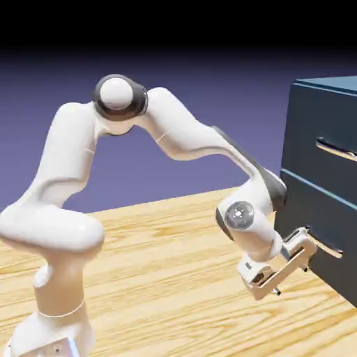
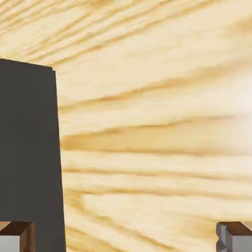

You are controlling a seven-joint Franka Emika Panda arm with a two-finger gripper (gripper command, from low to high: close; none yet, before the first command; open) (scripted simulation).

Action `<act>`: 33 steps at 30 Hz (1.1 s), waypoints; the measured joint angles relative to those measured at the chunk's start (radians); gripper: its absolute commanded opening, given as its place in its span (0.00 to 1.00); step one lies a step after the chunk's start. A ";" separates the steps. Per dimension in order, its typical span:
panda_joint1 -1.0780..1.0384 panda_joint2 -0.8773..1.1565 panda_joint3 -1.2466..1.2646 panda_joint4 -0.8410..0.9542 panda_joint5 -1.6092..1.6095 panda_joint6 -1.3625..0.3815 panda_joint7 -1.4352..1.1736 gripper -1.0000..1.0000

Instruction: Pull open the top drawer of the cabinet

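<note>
The dark navy cabinet (image 1: 310,132) stands at the exterior view's right edge. Its top drawer (image 1: 326,125) is shut flush, with a slim silvery-tan handle (image 1: 335,148). My gripper (image 1: 291,275) hangs low, right in front of the lower drawer's handle (image 1: 326,245) and well below the top handle, pointing down at the table. In the hand view my gripper (image 2: 125,236) is open: its two grey fingertips (image 2: 235,236) sit far apart at the bottom corners with nothing between them. The cabinet (image 2: 29,157) fills the left strip of that view.
The wooden table (image 1: 167,279) carries the cabinet, and its grain (image 2: 157,123) fills most of the hand view. The lower drawer front (image 1: 317,216) is shut too. My arm's elbow arches high to the left of the cabinet.
</note>
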 measured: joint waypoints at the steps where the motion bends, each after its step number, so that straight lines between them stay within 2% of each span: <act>1: 0.019 0.027 -0.026 0.012 0.043 -0.010 -0.002 1.00; 19: 0.362 0.502 -0.483 0.230 0.823 -0.192 -0.029 1.00; 25: 0.232 0.525 -0.424 0.411 0.830 -0.133 0.004 1.00; 26: 0.217 0.528 -0.417 0.432 0.831 -0.126 0.008 0.00; 28: 0.216 0.528 -0.417 0.432 0.831 -0.126 0.008 0.00; 33: 0.345 0.509 -0.477 0.251 0.828 -0.187 -0.022 0.00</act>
